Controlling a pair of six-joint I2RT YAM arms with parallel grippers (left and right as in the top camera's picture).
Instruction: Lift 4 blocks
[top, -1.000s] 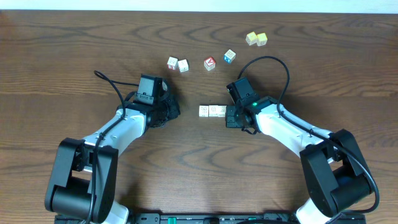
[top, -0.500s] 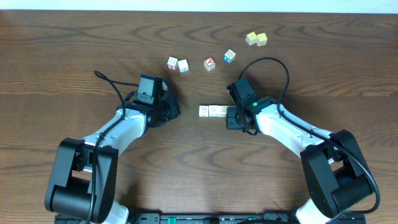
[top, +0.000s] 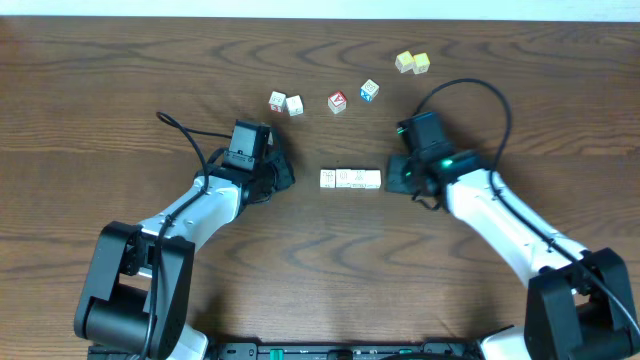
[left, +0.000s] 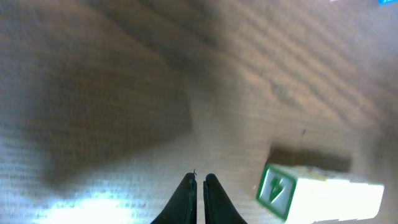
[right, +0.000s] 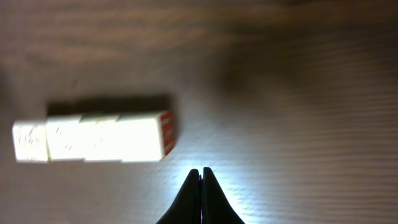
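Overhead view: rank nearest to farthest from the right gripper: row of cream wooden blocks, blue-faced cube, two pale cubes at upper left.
1. The row of cream wooden blocks, just left of the right gripper.
2. The blue-faced cube, farther up the table.
3. The two pale cubes, upper left.

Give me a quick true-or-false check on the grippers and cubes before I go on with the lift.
1. The left gripper and the right gripper are both shut with nothing between the fingers. True.
2. The row of pale blocks lies on the table between the two grippers. True.
3. The right gripper clamps the row's end. False: it sits beside that end, apart from it.
4. The red-faced cube is part of the row. False: it stands apart, farther from the robot, near the blue-faced cube.
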